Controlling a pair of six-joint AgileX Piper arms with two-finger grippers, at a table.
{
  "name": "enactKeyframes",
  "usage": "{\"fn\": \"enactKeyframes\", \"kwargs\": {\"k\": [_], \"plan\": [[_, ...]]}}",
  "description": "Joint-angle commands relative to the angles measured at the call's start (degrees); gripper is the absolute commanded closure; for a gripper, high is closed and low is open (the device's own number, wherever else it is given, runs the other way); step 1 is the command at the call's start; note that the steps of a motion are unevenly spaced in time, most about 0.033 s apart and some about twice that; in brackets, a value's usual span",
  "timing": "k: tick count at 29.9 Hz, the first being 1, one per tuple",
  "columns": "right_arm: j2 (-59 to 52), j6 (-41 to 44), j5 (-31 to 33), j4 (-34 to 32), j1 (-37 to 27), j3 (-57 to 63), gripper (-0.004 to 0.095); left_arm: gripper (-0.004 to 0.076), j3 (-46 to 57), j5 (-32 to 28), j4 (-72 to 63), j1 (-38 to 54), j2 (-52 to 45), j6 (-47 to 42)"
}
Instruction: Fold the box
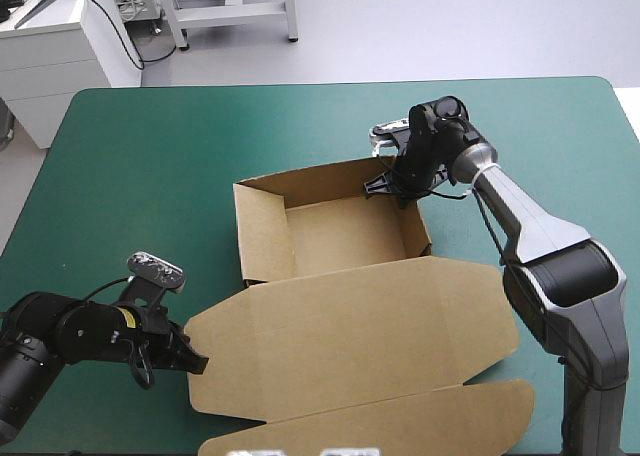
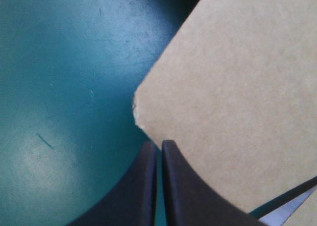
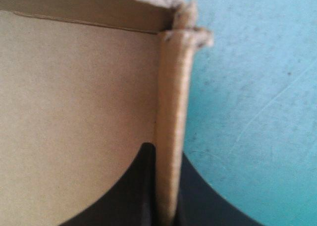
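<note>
My right claw (image 3: 166,154) clamps the box's (image 1: 345,238) right wall (image 3: 172,102) near its far corner. My left claw (image 2: 159,143) is closed and empty, tips at the flat lid's (image 1: 350,326) left corner.

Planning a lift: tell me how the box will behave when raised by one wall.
Probably light: the box is thin brown board. Its flat lid would likely droop at the crease. The wall pinched by the right gripper looks doubled over, so probably stiffer.
</note>
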Motion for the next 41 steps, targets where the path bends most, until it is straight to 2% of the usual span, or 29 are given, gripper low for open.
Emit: {"fn": "enactKeyframes", "kwargs": {"k": [1, 4, 9, 24, 29, 34, 38, 40, 41], "plan": [[-4.90, -1.93, 0.59, -9.28, -0.25, -3.40, 0.0927, 0.0710, -1.41, -0.49, -0.96, 0.04, -0.59, -0.37], [-5.91, -3.14, 1.29, -13.16, -1.78, -5.92, 0.0927, 0.0710, -1.41, 0.77, -0.96, 0.04, -0.59, -0.37], [-7.69, -4.45, 1.04, -13.49, -7.69, -8.84, 0.0927, 0.0710, -1.41, 2.94, -1.21, 0.04, -0.59, -0.37], [-8.05, -4.70, -0.50, -9.94, -36.56, -9.42, 0.0927, 0.0710, -1.41, 5.93, -1.49, 0.04, -0.59, -0.25], [-7.95, -4.70, -0.87, -8.29, -42.17, -9.42, 0.0927, 0.0710, -1.41, 7.92, -3.06, 0.04, -0.59, -0.25], [-7.37, -4.70, -0.84, -7.75, -45.21, -9.42, 0.0927, 0.0710, -1.41, 8.95, -3.15, 0.04, -0.59, -0.25], [-7.07, -6.32, -1.44, -6.88, -45.77, -8.93, 0.0852, 0.0712, -1.41, 8.86, -3.15, 0.04, -0.59, -0.25], [-6.93, -6.73, -1.58, -6.74, -45.77, -8.93, 0.0757, 0.0712, -1.41, 8.86, -3.15, 0.04, -0.59, -0.25], [-6.84, -6.60, -1.74, -6.75, -45.77, -8.93, 0.0667, 0.0712, -1.41, 8.86, -3.15, 0.04, -0.59, -0.25]]}}
